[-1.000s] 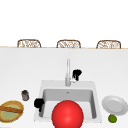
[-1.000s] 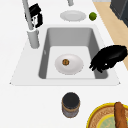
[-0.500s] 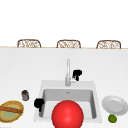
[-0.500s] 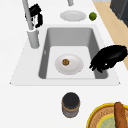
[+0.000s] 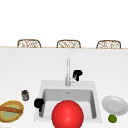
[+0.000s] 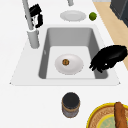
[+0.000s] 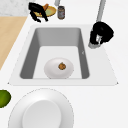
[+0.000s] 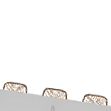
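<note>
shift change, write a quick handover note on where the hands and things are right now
Right hand: at the grey metal faucet, fingers curled by its base; whether it grips is unclear.
Left hand: hovering over the sink's left edge, fingers relaxed, holding nothing.
White bowl with a small brown piece lies in the grey sink basin.
No water visible. Faucet not seen running; bowl not lifted.

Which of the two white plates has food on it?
The plate in the sink basin: a small brown piece lies at its middle. The plate on the counter, beside the lime, is bare.
</note>
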Controlling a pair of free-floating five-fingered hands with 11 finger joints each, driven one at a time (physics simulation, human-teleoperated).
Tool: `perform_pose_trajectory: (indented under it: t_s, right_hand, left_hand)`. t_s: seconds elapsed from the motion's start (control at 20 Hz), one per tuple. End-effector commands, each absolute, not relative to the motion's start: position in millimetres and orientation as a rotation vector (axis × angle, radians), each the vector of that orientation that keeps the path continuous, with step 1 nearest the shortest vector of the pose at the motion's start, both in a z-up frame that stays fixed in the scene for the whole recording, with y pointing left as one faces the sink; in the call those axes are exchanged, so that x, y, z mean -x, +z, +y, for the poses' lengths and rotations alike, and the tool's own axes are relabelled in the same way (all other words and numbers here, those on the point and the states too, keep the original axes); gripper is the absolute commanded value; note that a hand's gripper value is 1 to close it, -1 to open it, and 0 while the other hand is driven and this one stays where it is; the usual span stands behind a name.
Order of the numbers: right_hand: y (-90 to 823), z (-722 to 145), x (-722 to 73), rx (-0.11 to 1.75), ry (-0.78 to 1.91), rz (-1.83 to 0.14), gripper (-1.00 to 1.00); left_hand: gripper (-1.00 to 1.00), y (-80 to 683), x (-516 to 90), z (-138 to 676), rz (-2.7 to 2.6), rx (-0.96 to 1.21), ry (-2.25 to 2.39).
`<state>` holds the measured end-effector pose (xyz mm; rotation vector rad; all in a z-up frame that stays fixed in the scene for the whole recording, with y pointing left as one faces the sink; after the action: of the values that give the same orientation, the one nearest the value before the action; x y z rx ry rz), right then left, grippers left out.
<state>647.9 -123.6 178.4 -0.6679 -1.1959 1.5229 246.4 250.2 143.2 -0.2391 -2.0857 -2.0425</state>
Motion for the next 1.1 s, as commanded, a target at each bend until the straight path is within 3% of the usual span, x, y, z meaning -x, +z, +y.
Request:
perform_pose_trajectory:
  t_s: [0.0,0.55,0.6,1.05]
  right_hand:
    - [157.7,-137.2,-643.3,0.619,1.472,-1.214,1.0]
    - [175.3,-128.4,-647.3,0.65,1.488,-1.228,1.0]
    - [175.2,-129.6,-646.9,0.646,1.483,-1.224,-1.0]
    - [197.4,-142.8,-652.0,0.625,1.507,-1.209,-1.0]
  left_hand:
    - [0.0,143.2,-246.4,250.2,-2.086,0.239,-2.043]
    - [0.0,143.2,-246.4,250.2,-2.086,0.239,-2.043]
    - [0.0,143.2,-246.4,250.2,-2.086,0.239,-2.043]
    - [0.0,143.2,-246.4,250.2,-2.086,0.239,-2.043]
